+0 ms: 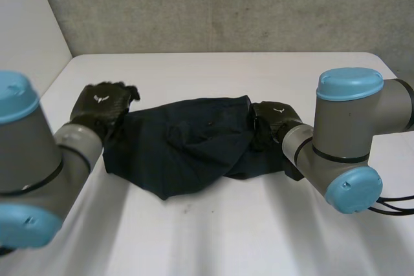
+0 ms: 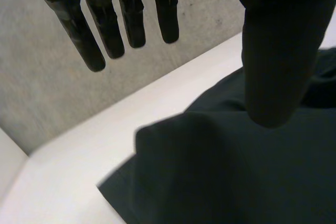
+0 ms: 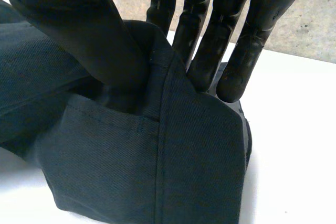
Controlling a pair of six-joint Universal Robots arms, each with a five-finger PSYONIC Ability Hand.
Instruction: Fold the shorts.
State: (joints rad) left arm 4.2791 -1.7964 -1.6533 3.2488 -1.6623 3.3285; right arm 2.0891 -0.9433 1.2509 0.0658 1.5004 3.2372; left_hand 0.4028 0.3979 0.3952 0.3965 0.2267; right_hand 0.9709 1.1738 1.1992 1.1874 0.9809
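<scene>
While dark shorts (image 1: pixel 187 147) are bunched on the desk (image 1: pixel 213 69), one edge pinched by right hand (image 1: pixel 275 119), left hand (image 1: pixel 100 105) held open at the other.

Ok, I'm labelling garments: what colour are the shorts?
Plain dark navy shorts, no pattern; clearest in the right wrist view.

— How much of the shorts (image 1: pixel 187 145) is covered?
— The end at the right hand (image 1: pixel 272 121) runs under the right arm (image 1: pixel 343 140), and the right thumb (image 3: pixel 105 51) has its tip buried in a fold there.
— And at the left hand (image 1: pixel 100 105)?
— The left arm (image 1: pixel 71 153) leaves the shorts' near corner in view. The left thumb (image 2: pixel 278 51) is blurred.
</scene>
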